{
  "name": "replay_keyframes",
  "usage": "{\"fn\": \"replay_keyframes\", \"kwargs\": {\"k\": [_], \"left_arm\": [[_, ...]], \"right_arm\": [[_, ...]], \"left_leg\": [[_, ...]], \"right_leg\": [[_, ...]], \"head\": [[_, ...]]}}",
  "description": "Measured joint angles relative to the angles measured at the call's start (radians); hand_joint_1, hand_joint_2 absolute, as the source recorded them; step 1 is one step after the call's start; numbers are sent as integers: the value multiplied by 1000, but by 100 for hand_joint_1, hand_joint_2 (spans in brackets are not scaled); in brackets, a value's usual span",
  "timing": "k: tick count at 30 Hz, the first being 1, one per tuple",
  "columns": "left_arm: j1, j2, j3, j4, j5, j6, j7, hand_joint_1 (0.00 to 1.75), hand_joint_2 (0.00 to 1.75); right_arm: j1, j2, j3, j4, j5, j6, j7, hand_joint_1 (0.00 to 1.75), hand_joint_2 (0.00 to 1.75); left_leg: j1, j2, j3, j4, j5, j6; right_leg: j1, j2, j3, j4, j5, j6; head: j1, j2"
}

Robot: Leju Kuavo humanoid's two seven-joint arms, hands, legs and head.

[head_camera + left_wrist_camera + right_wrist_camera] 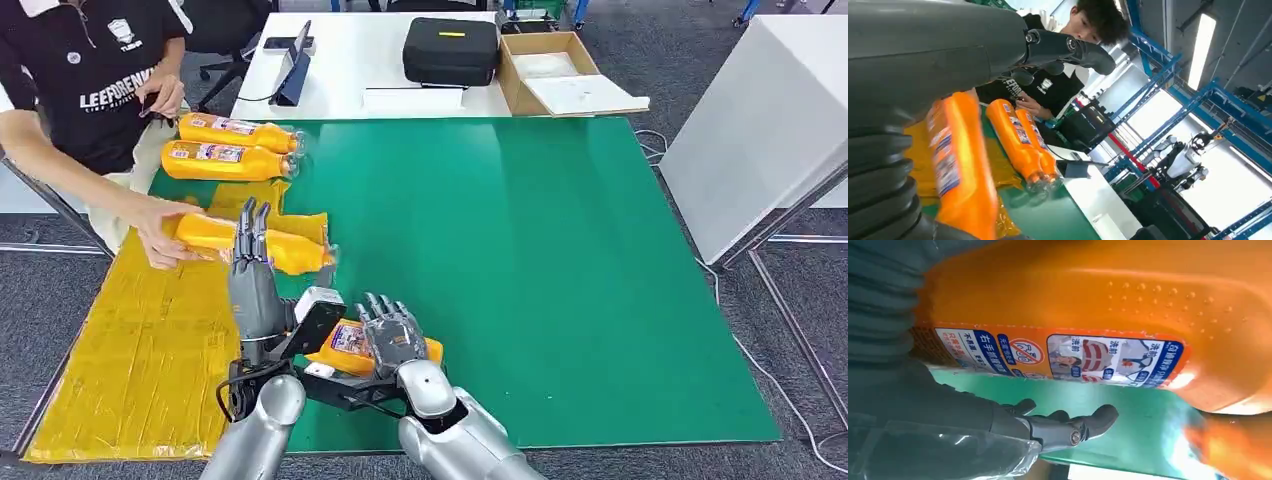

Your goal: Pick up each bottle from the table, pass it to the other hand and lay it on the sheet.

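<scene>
We see the right hand [392, 338] low over the green mat [560, 270], its fingers draped over an orange bottle [348, 345] that lies on its side beneath the palm; in the right wrist view the same bottle [1108, 315] sits tight against the palm, label facing the camera, with the dark fingers [1068, 425] stretched out nearly straight, so we take this hand to be open and not yet gripping the bottle. The left hand [252, 275] stands just beside the right one, fingers straight and pointing away from the robot, holding nothing. Right at its fingers a second orange bottle [262, 245] is held up in the air above the yellow sheet [150, 350], and a person's hand [160, 235] is closed on that bottle's far end (the person stands at the table's left side, in a black shirt). In the left wrist view this bottle [960, 165] appears blurred right next to the hand's ribbed cover. Farther beyond the left hand, two more orange bottles [228, 148] lie side by side, touching, on the mat near the person. Well beyond both hands, on a white table [340, 70], we see a black case [450, 48] and an open cardboard box [550, 72]
</scene>
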Motion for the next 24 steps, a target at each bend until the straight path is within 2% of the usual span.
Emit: {"fn": "replay_keyframes", "kwargs": {"k": [1,2,3,4,6,12,13,17,24], "left_arm": [[0,0,0,0,0,0,0,0,175],[0,0,0,0,0,0,0,0,175],[0,0,0,0,0,0,0,0,175],[0,0,1,0,0,0,0,0,175],[0,0,3,1,2,0,-3,0,175],[0,0,5,2,3,0,-9,0,175],[0,0,5,2,3,0,-10,0,175],[-2,0,16,3,11,0,-21,0,175],[-15,0,46,18,11,0,-67,0,175]], "right_arm": [[-1,0,0,1,0,0,0,31,175],[-1,1,0,2,0,0,0,66,175],[-2,1,0,4,-2,0,0,82,175],[-2,1,0,6,-2,2,1,106,175],[-2,1,0,10,-1,11,3,124,175],[-3,2,1,14,-1,28,3,131,175],[-3,3,1,14,-1,30,3,168,175],[-25,7,12,27,-27,92,6,175,175],[-52,7,54,48,-85,115,-15,175,175]], "left_leg": [[0,0,0,0,0,0],[0,0,0,0,0,0],[0,0,0,0,0,0],[0,0,0,0,0,0],[0,0,0,0,0,0],[0,0,1,0,0,0],[0,0,1,0,0,0],[0,0,3,0,0,0],[0,0,4,0,0,0]], "right_leg": [[0,0,0,0,0,0],[0,0,0,0,0,0],[0,0,0,0,0,0],[0,0,0,0,0,0],[0,0,0,0,0,0],[0,0,0,0,0,0],[0,0,0,0,0,0],[0,0,0,0,0,0],[0,0,0,0,0,0]], "head": [[0,0],[0,0],[0,0],[0,0],[0,0],[0,0],[0,0],[0,0],[0,0]]}}
